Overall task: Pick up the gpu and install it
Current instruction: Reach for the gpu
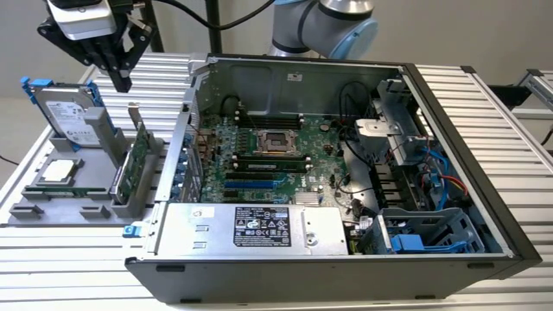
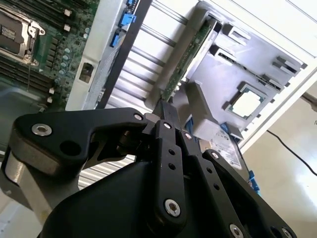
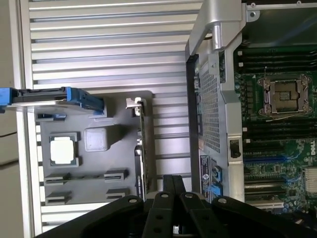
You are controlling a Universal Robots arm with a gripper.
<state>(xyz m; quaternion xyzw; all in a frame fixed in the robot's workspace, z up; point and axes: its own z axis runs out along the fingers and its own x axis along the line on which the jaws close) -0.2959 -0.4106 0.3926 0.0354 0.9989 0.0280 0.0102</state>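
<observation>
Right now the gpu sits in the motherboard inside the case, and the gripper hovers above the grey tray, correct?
No. In the exterior view the gpu stands in the grey tray, outside the case; the gripper does hover above that tray.

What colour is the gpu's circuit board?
The gpu board is green; the exterior view shows it best.

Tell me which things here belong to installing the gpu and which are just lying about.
Part of the job:
- gpu, standing on edge in the gray tray
- gripper, above the gpu
- open computer case with its motherboard

Just lying about:
- hard drive with blue rails
- processor chip
- memory stick
</observation>
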